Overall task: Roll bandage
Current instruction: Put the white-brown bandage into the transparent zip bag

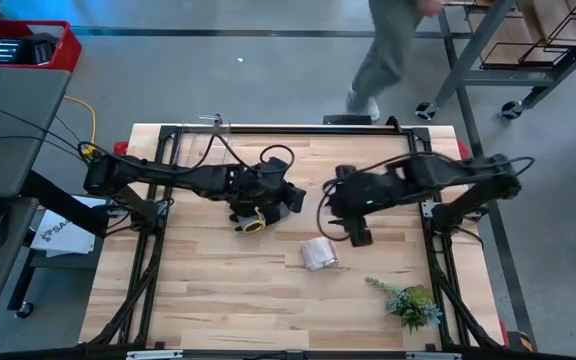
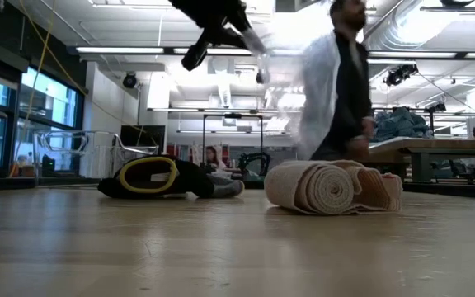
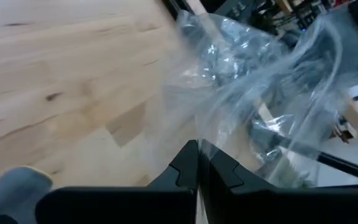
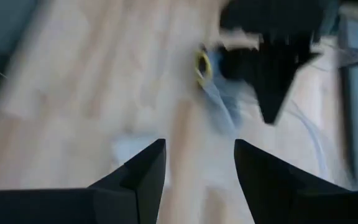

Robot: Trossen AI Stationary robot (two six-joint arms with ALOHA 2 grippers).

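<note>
In the high view the bandage (image 1: 318, 253) lies on the wooden table (image 1: 218, 290) just below the middle of the frame, already wound into a compact roll; the low view shows it at centre right as a cream spiral (image 2: 334, 188) resting on the boards with nothing touching it. The right gripper (image 1: 359, 236) hangs just to the upper right of the roll in the high view, and its own wrist view shows the two dark fingers (image 4: 143, 174) spread apart with only blurred table between them, so it grasps nothing. The left gripper (image 1: 293, 196) sits near the centre of the high view, above and left of the roll; in its wrist view the fingers (image 3: 188, 163) are pressed together and pinch a fold of a crinkly clear plastic bag (image 3: 260, 81) that billows away toward the upper right. A black-and-grey glove (image 2: 167, 177) with a yellow cuff lies at centre left of the low view, and a sprig of green plant (image 1: 411, 303) sits at the lower right of the high view. The rolling itself looks finished, and the step in hand seems to be bringing the right gripper in toward the bag held by the left. If anything is left, the next move would call for closing the right gripper on the bag, without nudging the roll. A person (image 2: 336, 78) passes behind the table.
</note>
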